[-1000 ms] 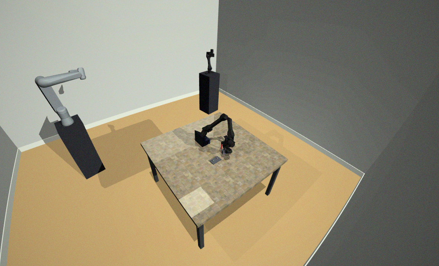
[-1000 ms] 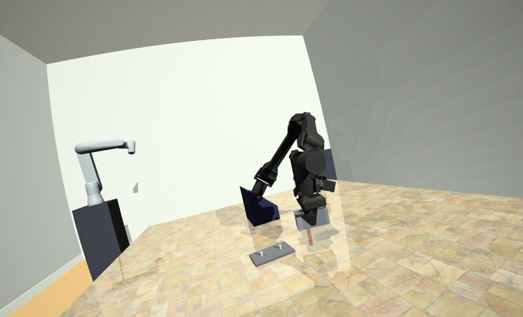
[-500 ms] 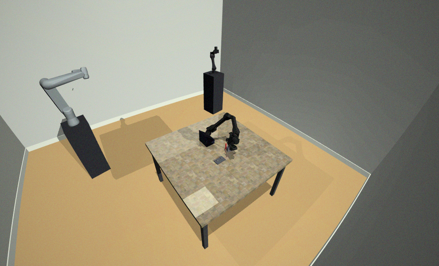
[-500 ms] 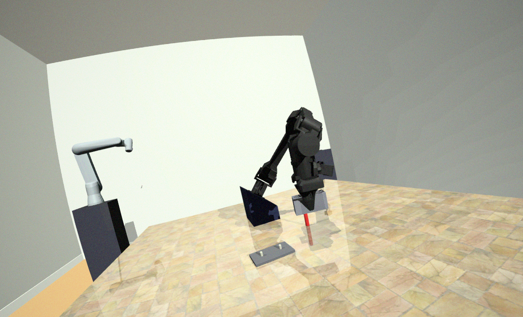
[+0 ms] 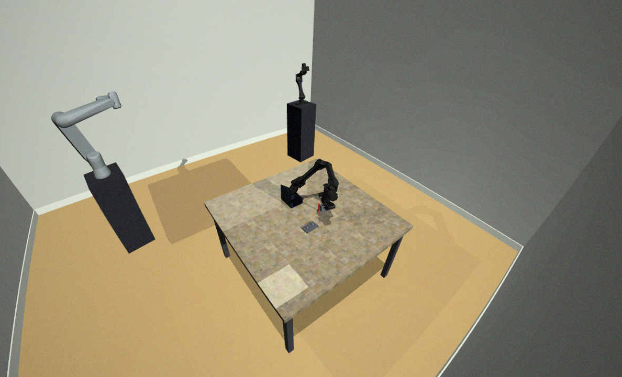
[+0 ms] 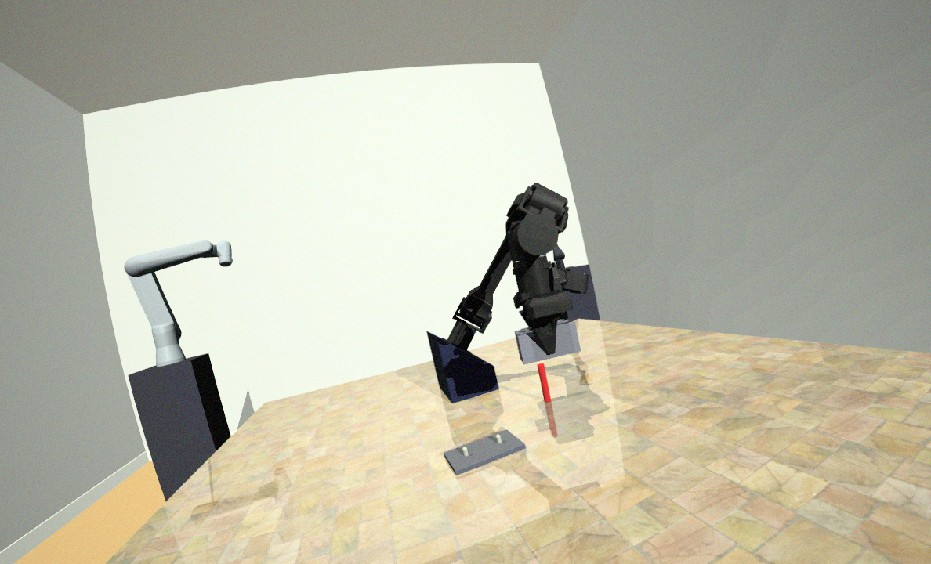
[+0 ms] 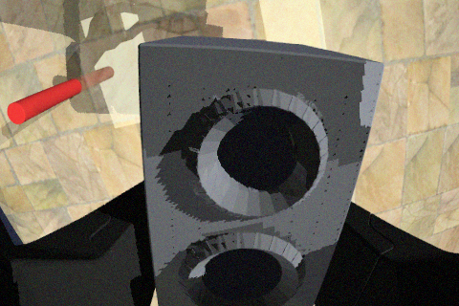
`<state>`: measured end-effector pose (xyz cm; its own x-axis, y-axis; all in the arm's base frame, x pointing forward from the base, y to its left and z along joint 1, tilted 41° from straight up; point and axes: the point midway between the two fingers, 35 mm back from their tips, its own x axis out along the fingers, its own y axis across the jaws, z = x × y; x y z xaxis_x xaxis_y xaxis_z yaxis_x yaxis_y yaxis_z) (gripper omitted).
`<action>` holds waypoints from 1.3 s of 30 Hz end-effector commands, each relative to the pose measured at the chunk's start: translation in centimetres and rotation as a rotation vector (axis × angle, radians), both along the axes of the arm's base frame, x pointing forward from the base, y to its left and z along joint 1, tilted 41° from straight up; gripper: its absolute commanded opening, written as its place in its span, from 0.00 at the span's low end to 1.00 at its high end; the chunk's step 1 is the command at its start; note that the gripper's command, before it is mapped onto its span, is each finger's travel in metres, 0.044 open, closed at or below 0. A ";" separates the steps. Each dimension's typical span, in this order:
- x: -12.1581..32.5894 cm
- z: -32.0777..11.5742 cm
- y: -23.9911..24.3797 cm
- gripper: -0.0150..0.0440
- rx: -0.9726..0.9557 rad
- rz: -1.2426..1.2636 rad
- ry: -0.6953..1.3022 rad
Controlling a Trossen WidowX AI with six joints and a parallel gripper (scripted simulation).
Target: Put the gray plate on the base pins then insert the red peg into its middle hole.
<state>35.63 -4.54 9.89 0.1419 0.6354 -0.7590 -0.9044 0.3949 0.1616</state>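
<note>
The gray plate is a thick block with large round holes; two of them show in the wrist view, and the rest is out of view. My gripper is shut on it, with a finger on each side, and holds it above the table. The red peg stands upright on the table, just below and beside the held plate in the exterior view. The gray base lies flat nearer the top and exterior views, with its two pale pins pointing up and bare.
The arm's dark blue mount stands on the stone-patterned table behind the base. A gray arm and another black arm stand on pedestals off the table.
</note>
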 end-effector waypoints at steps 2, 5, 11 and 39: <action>0.0 -1.5 -0.7 0.25 -0.007 0.023 -0.014; 0.0 -2.4 -1.1 0.25 -0.011 0.038 -0.027; 0.0 -4.2 -1.9 0.25 -0.018 0.069 -0.052; -1.5 -12.7 -4.8 0.25 -0.046 0.217 -0.175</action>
<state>34.57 -9.06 -1.69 0.1420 0.6311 -0.7626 -0.9777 0.2098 -0.0084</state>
